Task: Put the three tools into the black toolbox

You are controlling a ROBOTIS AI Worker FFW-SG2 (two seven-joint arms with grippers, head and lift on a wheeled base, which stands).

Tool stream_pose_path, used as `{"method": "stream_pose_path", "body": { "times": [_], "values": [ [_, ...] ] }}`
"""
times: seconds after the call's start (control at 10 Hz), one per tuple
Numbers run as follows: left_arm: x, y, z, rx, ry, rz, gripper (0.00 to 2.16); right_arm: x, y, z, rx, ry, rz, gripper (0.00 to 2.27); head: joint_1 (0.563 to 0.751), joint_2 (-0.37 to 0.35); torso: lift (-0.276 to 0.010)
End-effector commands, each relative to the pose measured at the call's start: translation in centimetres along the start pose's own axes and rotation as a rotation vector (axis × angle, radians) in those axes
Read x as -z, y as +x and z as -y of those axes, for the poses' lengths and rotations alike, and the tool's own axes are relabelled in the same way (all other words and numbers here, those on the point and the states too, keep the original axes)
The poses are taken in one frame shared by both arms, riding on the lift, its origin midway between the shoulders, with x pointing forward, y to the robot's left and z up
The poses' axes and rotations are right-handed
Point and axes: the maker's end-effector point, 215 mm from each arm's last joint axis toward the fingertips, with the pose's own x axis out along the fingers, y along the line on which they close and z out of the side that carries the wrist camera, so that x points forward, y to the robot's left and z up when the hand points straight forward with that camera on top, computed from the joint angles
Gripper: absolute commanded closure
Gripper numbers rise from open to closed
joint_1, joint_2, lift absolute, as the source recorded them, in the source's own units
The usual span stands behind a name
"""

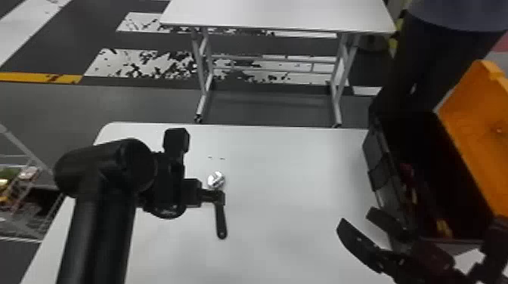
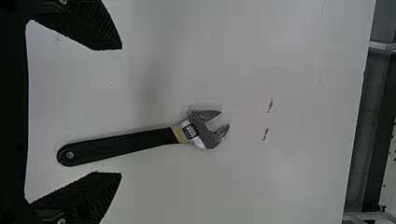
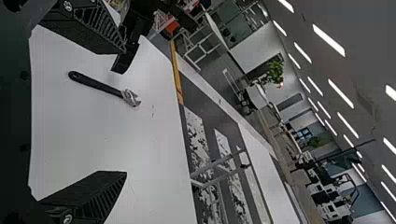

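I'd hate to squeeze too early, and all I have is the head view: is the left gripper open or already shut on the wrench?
Observer: Open. In the left wrist view, the left gripper has its two fingers well apart; the wrench shows between them, touching neither.
Operator: My view hides the wrench's middle. Anything there?
Observer: Yes, a yellow band, where the black handle meets the metal head.
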Motion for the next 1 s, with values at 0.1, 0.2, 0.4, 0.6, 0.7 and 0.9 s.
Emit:
{"method": "stream_pose_path", "body": {
  "times": [0.1,0.2,0.4,0.6,0.7,0.9],
  "values": [
    [-0.5,0.6,0.1,-0.015,-0.003,-0.034,0.03,-0.1,0.0,-0.1,-0.003,-0.004,0.007,0.08,0.695,0.036,-0.051],
    [-0.8,0.7,0.4,-0.007,-0.003,-0.038,0.03,-0.2,0.2,-0.2,-0.007,-0.007,0.011,0.08,0.695,0.037,-0.051],
    [-0.6,1.0,1.4,0.026,-0.008,-0.061,0.03,-0.3,0.3,-0.2,-0.009,-0.009,0.015,0.08,0.695,0.032,-0.051],
    [0.3,1.7,1.6,0.025,-0.025,-0.104,0.03,-0.2,0.5,-0.1,-0.009,-0.007,0.016,0.08,0.695,0.018,-0.051],
    [0.5,1.8,1.7,0.028,-0.026,-0.113,0.03,-0.4,0.6,-0.2,-0.011,-0.011,0.022,0.08,0.695,0.018,-0.051],
    [0.8,2.0,2.1,0.039,-0.027,-0.125,0.03,-0.5,0.9,-0.5,-0.021,-0.012,0.026,0.08,0.695,0.011,-0.051]
  ]
}}
